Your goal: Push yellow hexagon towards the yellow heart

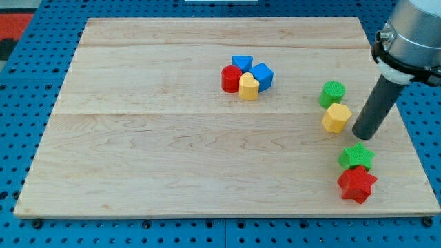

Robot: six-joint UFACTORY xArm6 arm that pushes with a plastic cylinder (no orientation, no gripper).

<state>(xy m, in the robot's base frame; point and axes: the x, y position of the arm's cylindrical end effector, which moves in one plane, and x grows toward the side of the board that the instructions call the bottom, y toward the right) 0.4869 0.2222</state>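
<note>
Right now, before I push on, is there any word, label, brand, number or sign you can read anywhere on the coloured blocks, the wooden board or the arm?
None: no readable text in this view.
Pale wooden board: bare grain, no markings.
Yellow hexagon block and yellow heart block: plain faces.
Other blocks (red, blue, green): plain too.
Dark rod ending in my tip, just to the view's right of the hexagon: no label visible.
Blue perforated base: holes only.

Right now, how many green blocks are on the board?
2. Green cylinder at the view's right, just above the yellow hexagon; green star lower down, touching the red star. None seems hidden.
</note>
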